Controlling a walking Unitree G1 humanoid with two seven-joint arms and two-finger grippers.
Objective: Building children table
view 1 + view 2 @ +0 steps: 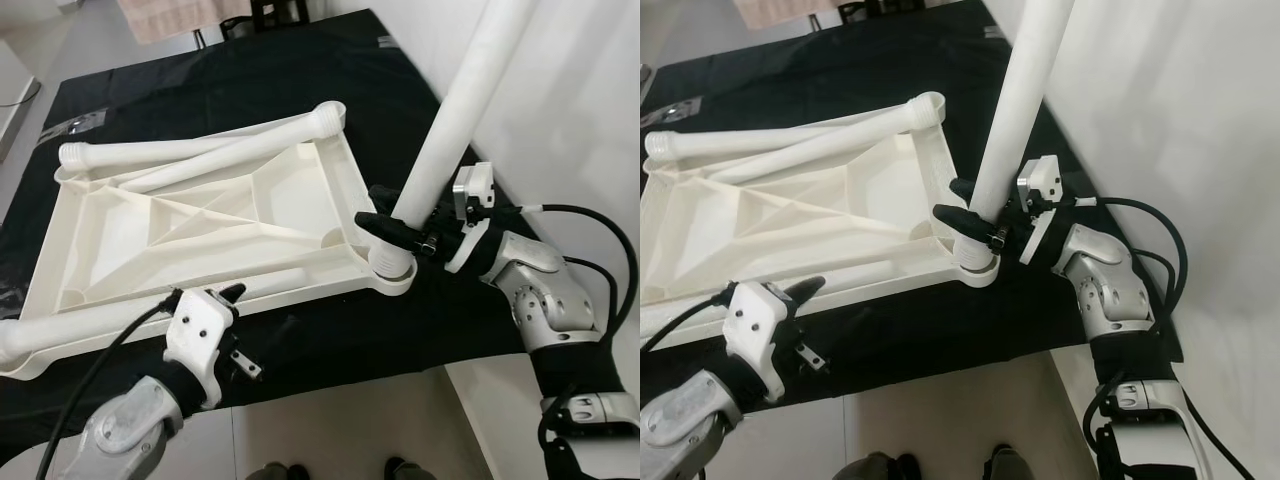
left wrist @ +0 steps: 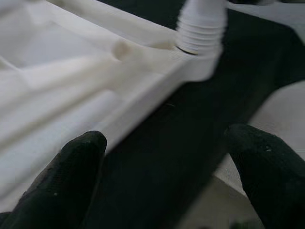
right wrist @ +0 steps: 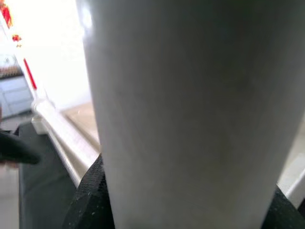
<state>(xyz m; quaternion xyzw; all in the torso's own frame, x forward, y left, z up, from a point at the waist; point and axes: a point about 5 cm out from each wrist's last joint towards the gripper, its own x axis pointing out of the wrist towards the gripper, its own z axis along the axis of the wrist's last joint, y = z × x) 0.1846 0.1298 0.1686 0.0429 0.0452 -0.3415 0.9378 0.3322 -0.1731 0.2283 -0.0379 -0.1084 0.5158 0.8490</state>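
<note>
A white plastic tabletop [image 1: 190,240] lies upside down on a black cloth, ribs facing up. One white table leg [image 1: 455,110] stands upright in the near right corner socket [image 1: 392,272]. My right gripper [image 1: 392,222] is shut on the base of that leg; the leg [image 3: 190,109] looms close in the right wrist view. Loose legs [image 1: 200,150] lie across the far side of the tabletop. My left gripper [image 1: 205,297] hovers open at the tabletop's near edge, its fingers [image 2: 71,167] spread over the black cloth beside the white rim [image 2: 143,95].
The black cloth [image 1: 250,70] covers a low table whose near edge [image 1: 340,385] drops to pale floor. A white wall [image 1: 580,90] stands close on the right. A small metal piece [image 1: 245,362] is part of my left gripper. Feet of a person [image 1: 340,468] show at the bottom.
</note>
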